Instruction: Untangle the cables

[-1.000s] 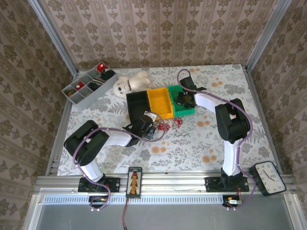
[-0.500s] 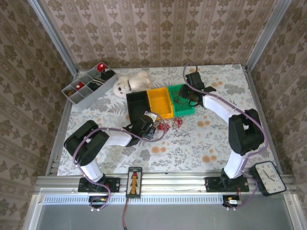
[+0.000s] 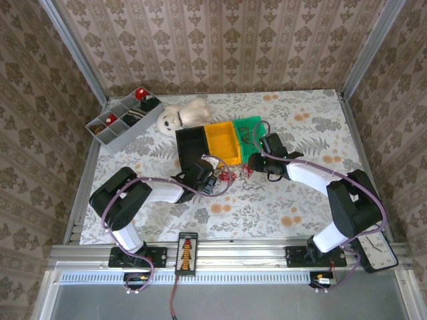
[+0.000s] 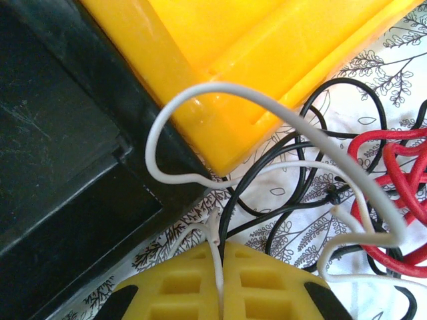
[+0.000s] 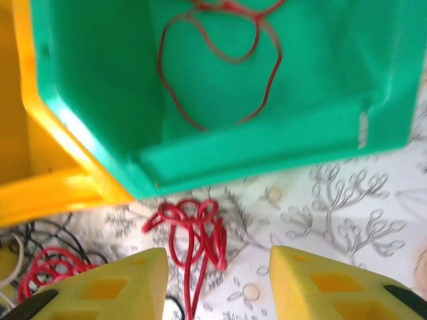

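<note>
Cables point(image 3: 230, 177) — left gripper point(image 4: 217, 252) prob. pinching one, right gripper point(image 5: 219, 259) spread.

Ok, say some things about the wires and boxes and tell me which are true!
A red wire lies inside the green box. True.
The right hand is squeezing something. False: it is open over a red bundle on the table.
The yellow box sits between the black box and the green one. True.
The fluffy toy is in the yellow box. False: it lies on the table, outside the boxes.
The left hand pinches a white wire. True.
</note>
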Controlling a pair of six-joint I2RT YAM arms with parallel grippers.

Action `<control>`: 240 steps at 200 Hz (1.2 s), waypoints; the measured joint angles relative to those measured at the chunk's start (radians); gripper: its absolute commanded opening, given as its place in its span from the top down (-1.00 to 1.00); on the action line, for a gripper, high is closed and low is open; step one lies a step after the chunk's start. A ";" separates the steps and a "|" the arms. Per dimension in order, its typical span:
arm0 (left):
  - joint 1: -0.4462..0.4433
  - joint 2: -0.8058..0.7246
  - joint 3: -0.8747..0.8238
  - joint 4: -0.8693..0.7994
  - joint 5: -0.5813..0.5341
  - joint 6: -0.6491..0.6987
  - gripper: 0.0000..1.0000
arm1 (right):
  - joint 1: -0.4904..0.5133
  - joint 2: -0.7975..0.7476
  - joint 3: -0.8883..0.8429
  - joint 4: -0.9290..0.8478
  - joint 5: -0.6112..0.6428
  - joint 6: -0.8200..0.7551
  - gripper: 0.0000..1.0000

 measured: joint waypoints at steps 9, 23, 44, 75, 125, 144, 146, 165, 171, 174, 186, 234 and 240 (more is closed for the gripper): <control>0.000 0.000 0.002 -0.003 0.000 0.000 1.00 | 0.003 0.010 0.000 0.004 -0.012 -0.006 0.16; 0.000 0.000 0.004 -0.008 0.000 0.000 1.00 | 0.003 0.033 0.000 0.025 -0.023 -0.011 0.19; 0.000 0.000 0.006 -0.013 0.000 0.000 1.00 | 0.003 0.079 0.002 0.045 -0.034 -0.016 0.30; -0.001 -0.003 0.007 -0.018 0.000 0.000 1.00 | 0.003 0.132 0.003 0.051 -0.033 -0.019 0.61; -0.005 -0.086 -0.014 -0.094 0.041 0.013 0.64 | 0.003 0.128 -0.002 0.061 -0.026 -0.041 0.93; -0.007 -0.154 -0.014 -0.135 0.081 0.035 0.00 | 0.003 0.082 -0.035 0.063 -0.026 -0.052 0.94; -0.007 -0.160 -0.014 -0.138 0.085 0.036 -0.02 | 0.002 0.075 -0.041 0.063 -0.026 -0.054 0.94; -0.006 -0.222 -0.013 -0.163 0.135 0.058 -0.17 | -0.003 0.005 -0.087 0.064 -0.035 -0.064 0.94; -0.006 -0.236 -0.010 -0.169 0.149 0.062 -0.21 | -0.005 -0.019 -0.102 0.069 -0.040 -0.065 0.94; -0.006 -0.241 -0.008 -0.174 0.157 0.066 -0.22 | -0.006 -0.029 -0.110 0.072 -0.042 -0.067 0.94; -0.006 -0.252 0.010 -0.189 0.192 0.080 -0.23 | -0.012 -0.068 -0.134 0.086 -0.060 -0.068 0.95; -0.006 -0.202 0.163 -0.199 0.329 0.126 -0.24 | -0.026 -0.130 -0.169 0.159 -0.175 -0.071 0.95; -0.006 -0.191 0.182 -0.195 0.345 0.130 -0.24 | -0.027 -0.132 -0.168 0.166 -0.190 -0.070 0.95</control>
